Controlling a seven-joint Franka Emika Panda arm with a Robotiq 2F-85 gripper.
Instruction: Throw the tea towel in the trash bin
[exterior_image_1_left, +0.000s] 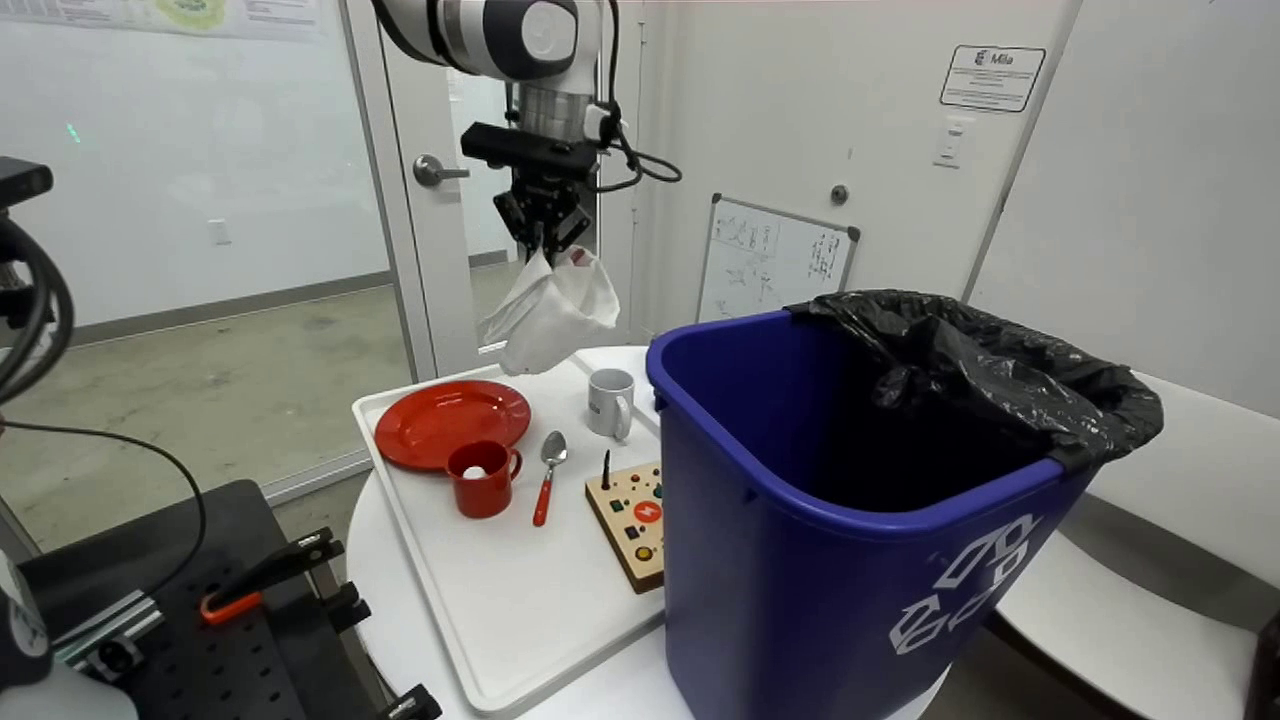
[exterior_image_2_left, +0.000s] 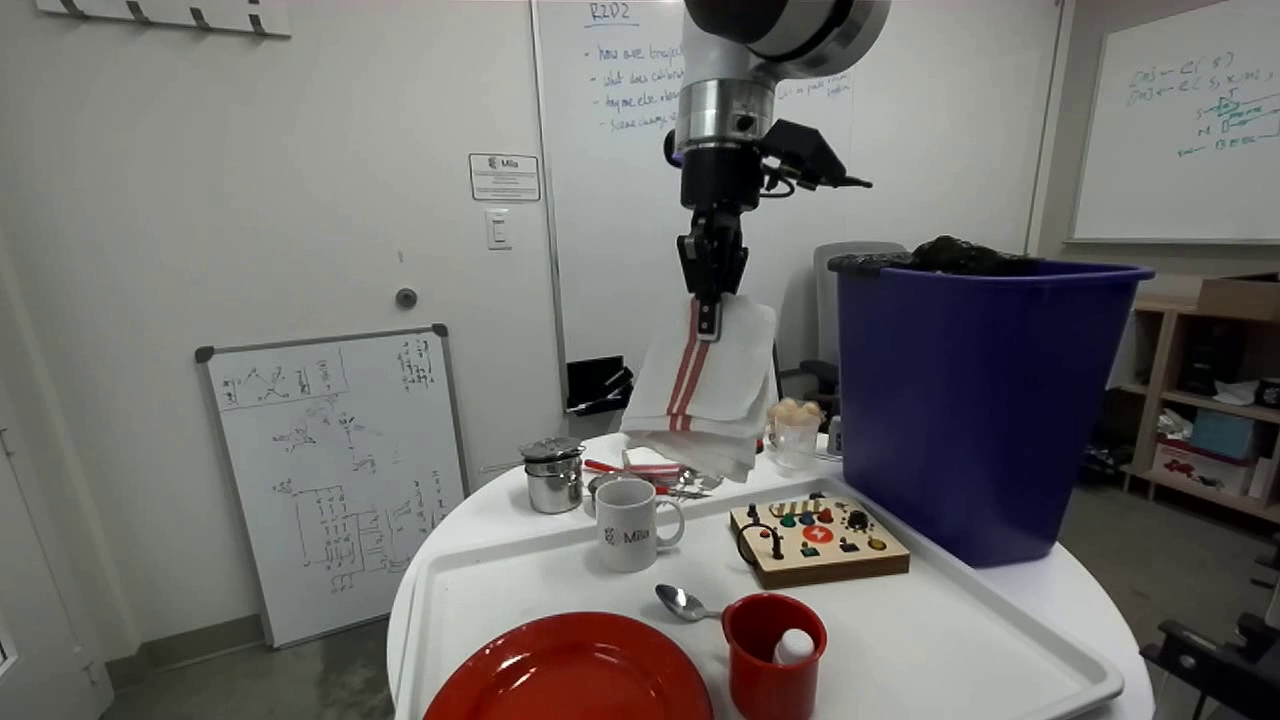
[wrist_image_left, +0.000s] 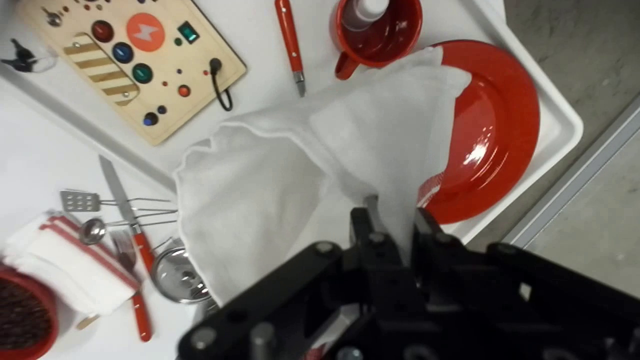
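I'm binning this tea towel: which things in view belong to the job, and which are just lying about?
For the job:
tea towel, clamped in the jaws
blue trash bin
black liner over its rim

Just lying about:
red plate, red mug, white mug
spoon, wooden button board
folded towel on the table

The blue bin was the main obstacle on the worktop: in an exterior view its rim stood higher than the towel, so its wall blocked a level path. Open air lay between bin and towel, and above the bin's rim. A black liner bunched over one end of the bin's mouth; the opposite end lay open. The low button board sat near the bin's foot, the Mila mug farther from it.
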